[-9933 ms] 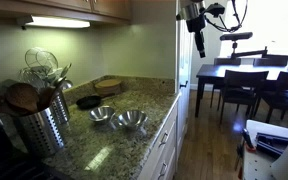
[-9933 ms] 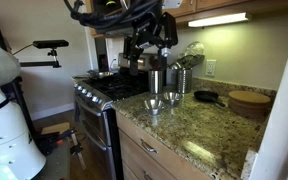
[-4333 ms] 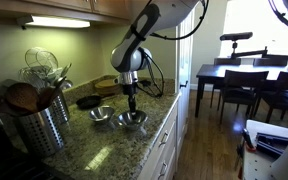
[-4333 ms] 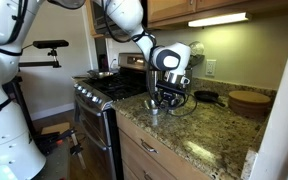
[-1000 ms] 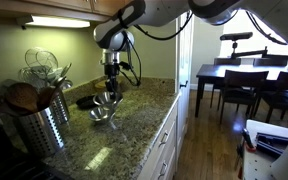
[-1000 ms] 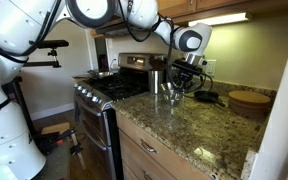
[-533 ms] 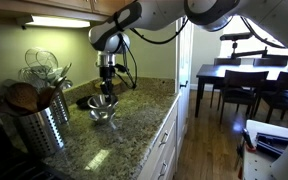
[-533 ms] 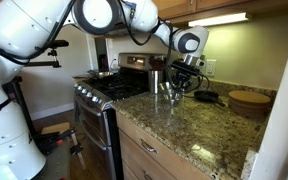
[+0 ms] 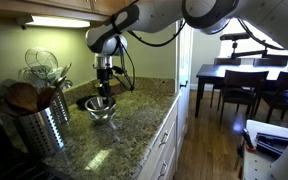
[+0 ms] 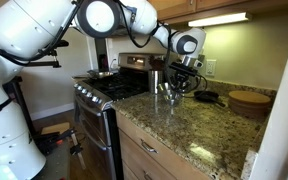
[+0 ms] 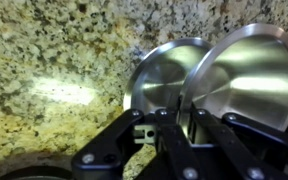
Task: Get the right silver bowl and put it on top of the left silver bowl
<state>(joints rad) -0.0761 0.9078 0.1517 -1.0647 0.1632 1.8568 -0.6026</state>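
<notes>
My gripper (image 9: 104, 92) is shut on the rim of the right silver bowl (image 9: 100, 104), the wider shiny one. It holds that bowl tilted, just over the left silver bowl (image 9: 102, 116), which stands on the granite counter (image 9: 134, 140). In the wrist view the gripper (image 11: 180, 118) pinches the wide bowl (image 11: 246, 78) at its near edge. The smaller bowl (image 11: 162, 78) lies behind and to the left of it, partly covered. In an exterior view the gripper (image 10: 180, 84) hangs over both bowls (image 10: 172, 98); whether they touch I cannot tell.
A black round dish (image 9: 87, 101) and a wooden board (image 9: 111, 85) lie behind the bowls. A steel utensil holder (image 9: 40, 127) with whisks stands near the stove (image 10: 109, 90). A wooden bowl (image 10: 249, 101) sits farther along the counter, whose front edge (image 9: 164, 125) drops to the floor.
My gripper has come down, picked up the wide bowl and carried it sideways, so that it now hangs right over the smaller bowl. The jaws have closed on its rim.
</notes>
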